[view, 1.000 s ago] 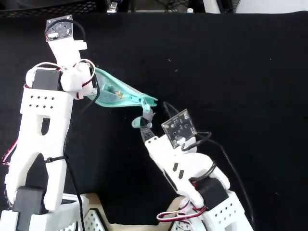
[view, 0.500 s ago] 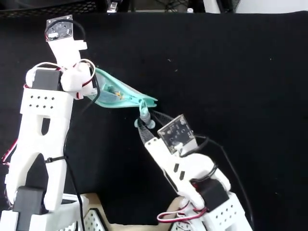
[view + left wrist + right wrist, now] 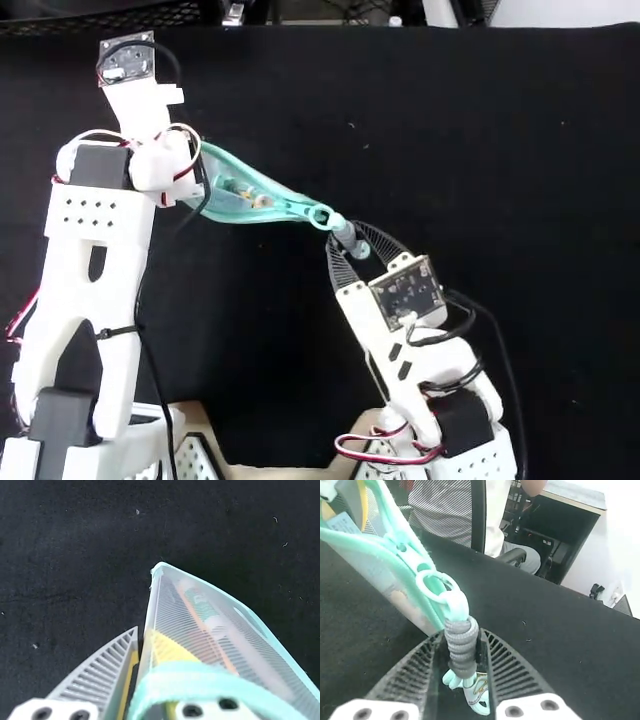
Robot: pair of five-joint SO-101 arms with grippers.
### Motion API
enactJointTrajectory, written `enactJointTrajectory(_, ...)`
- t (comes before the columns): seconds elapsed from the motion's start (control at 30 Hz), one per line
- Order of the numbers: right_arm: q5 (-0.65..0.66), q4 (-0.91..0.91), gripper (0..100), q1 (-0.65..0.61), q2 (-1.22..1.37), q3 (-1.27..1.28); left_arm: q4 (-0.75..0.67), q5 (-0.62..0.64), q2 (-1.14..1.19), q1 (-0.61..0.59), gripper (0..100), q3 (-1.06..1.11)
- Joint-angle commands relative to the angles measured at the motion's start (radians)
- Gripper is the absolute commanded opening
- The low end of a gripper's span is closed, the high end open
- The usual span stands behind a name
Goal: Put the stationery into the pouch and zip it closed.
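A translucent mint-green pouch [image 3: 245, 195] hangs stretched above the black table between the two arms. Coloured stationery [image 3: 200, 615] shows through its wall. My left gripper [image 3: 195, 180] is shut on the pouch's near end, its ribbed finger [image 3: 102, 672] pressed along the pouch [image 3: 210, 640]. My right gripper [image 3: 345, 245] is shut on the grey corded zip pull [image 3: 461, 647], which hangs from a mint ring [image 3: 436, 586] at the pouch's far end [image 3: 380, 565]. The zip pull [image 3: 343, 237] lies just past the pouch's tip.
The black cloth [image 3: 500, 150] covers the table, with open room at the right and back. A pale wooden edge [image 3: 240, 465] and white arm bases sit at the front. An office chair [image 3: 470, 515] stands behind the table.
My right gripper has drawn the zip pull to the right, away from the left arm. The pouch's tip has stayed about where it was; the left arm has stayed put.
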Motion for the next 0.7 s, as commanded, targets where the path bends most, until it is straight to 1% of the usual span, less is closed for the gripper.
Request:
enactJointTrajectory(0.0, 0.008, 0.000, 1.2, 0.018, -0.062, -0.068, -0.014, -0.005, 0.170, -0.027, 3, 0.044)
enactJointTrajectory(0.1, 0.005, 0.009, 1.2, 0.018, -0.048, -0.162, -0.002, -0.005, 0.167, -0.025, 3, 0.021)
enactJointTrajectory(0.2, 0.009, 0.035, 1.2, 0.018, 0.015, -0.295, 0.072, -0.005, 0.167, -0.025, 3, -0.039)
enactJointTrajectory(0.33, 0.014, 0.057, 1.2, 0.018, 0.234, -0.475, 0.189, -0.005, 0.167, -0.024, 3, -0.177)
enactJointTrajectory(0.47, 0.110, 0.051, 1.2, 0.018, 0.478, -0.667, 0.253, -0.005, 0.169, -0.025, 3, -0.320)
enactJointTrajectory(0.53, 0.150, 0.051, 1.2, 0.018, 0.581, -0.748, 0.296, -0.029, 0.169, -0.025, 3, -0.403)
enactJointTrajectory(0.67, 0.170, 0.051, 1.2, 0.018, 0.722, -0.845, 0.396, -0.044, 0.172, -0.025, 3, -0.564)
